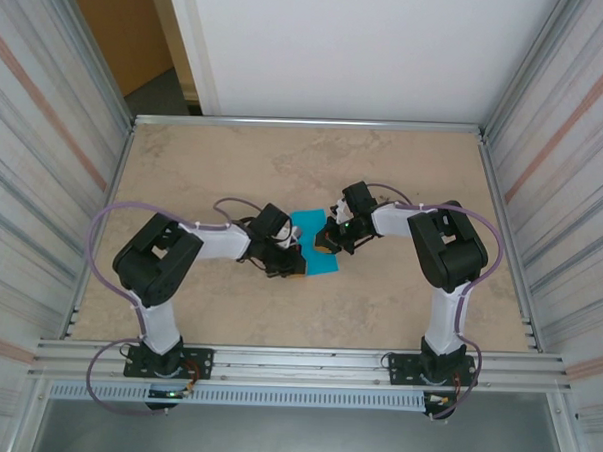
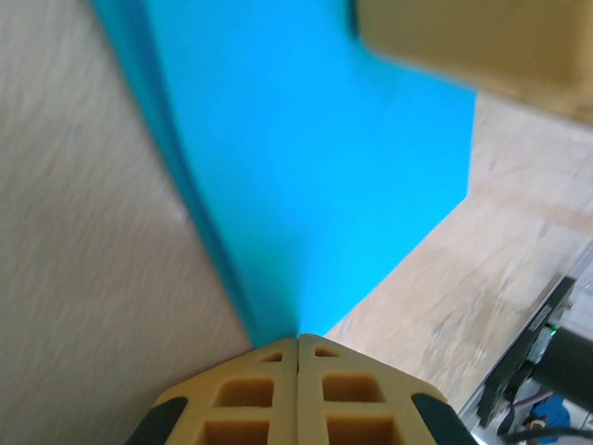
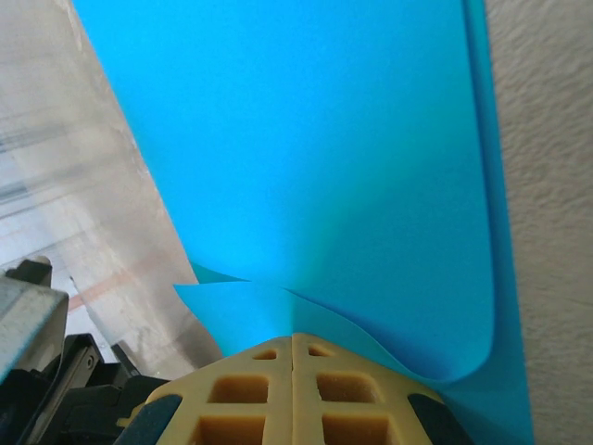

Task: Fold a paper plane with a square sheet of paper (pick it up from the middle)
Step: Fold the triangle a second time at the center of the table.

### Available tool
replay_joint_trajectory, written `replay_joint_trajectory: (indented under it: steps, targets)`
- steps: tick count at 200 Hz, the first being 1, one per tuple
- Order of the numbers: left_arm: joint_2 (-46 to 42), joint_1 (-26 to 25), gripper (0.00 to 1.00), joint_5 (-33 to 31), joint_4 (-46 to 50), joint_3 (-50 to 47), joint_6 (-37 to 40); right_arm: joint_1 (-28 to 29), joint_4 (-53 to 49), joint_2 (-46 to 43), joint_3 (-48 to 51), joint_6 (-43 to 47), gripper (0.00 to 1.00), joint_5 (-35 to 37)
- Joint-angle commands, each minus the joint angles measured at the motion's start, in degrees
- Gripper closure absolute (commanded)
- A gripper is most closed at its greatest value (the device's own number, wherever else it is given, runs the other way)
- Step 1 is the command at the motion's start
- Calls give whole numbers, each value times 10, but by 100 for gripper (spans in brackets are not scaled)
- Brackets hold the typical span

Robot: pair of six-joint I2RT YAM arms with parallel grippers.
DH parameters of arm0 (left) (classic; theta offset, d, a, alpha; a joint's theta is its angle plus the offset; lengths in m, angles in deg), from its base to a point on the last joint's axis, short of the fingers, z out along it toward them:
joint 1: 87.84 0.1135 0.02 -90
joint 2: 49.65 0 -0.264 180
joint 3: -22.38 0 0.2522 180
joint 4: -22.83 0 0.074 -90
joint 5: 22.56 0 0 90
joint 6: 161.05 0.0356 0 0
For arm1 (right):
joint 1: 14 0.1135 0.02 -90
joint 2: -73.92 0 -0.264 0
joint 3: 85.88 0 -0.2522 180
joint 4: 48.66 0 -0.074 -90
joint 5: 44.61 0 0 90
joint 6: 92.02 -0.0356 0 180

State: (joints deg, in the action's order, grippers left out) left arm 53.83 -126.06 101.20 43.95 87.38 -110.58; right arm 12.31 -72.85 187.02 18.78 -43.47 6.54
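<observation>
Closest in, the left gripper (image 2: 297, 339) has its yellow tips pressed together, pinching one edge of the square sheet of paper (image 2: 315, 185). At the opposite edge the right gripper (image 3: 293, 336) is likewise clamped on the sheet, which curls there. The paper sits near the middle of the desk (image 1: 404, 170), between both grippers.

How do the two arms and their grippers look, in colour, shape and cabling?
The left arm and the right arm have bulky black joint housings joined by white rounded links. A lilac cable loops loosely beside each arm. The left gripper and the right gripper have tan-yellow fingers with square recesses moulded in, and dark patches at the outer corners.
</observation>
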Motion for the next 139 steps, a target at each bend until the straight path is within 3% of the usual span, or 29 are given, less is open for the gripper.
replay_joint_trajectory:
  steps: [1,34,62,139]
  targets:
    - [-26,5,100,-23,115,-19,43,-13,-90,45,38,6,100,110]
    - [-73,10,100,-25,48,-1,-2,-12,-90,44,37,4,100,108]
    - [-61,10,100,-32,-19,13,-53,-12,-87,43,37,2,100,107]
    - [12,5,100,-36,-26,48,-81,-11,-76,40,31,-8,99,94]
